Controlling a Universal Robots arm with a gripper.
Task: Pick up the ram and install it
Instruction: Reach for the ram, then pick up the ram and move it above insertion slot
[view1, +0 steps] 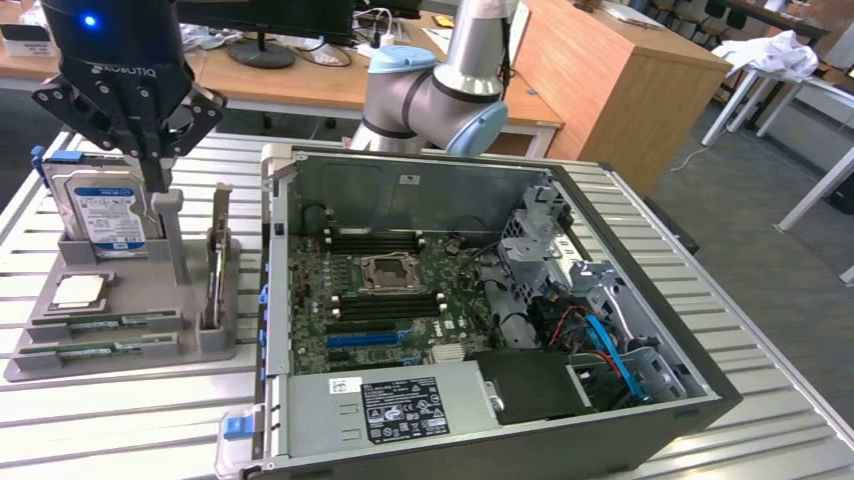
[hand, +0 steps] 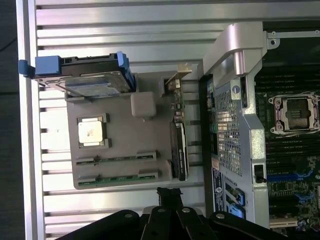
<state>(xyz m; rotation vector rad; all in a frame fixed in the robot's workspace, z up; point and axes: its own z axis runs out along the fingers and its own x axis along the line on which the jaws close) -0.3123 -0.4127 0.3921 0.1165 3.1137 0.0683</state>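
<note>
Ram (view1: 102, 322) in tray (view1: 187, 346) slot; long axis exterior view's L–R.

end effector (view1: 156, 172) cut off at exterior view's top edge, hard drive (view1: 104, 215) partly hidden behind it

From my end I look over a slatted metal surface (view1: 120, 420) of pale silver bars, evenly lit and slightly shiny. Behind it runs a long wooden desk (view1: 287, 85) with a dark monitor stand (view1: 260, 52) and some loose cables (view1: 380, 25) on it. At the exterior view's right stands a light wooden cabinet (view1: 607, 85). Past it I see a white-legged table (view1: 754, 95) with a crumpled white cloth (view1: 774, 50) on top. The floor (view1: 787, 290) is grey-blue.
</note>
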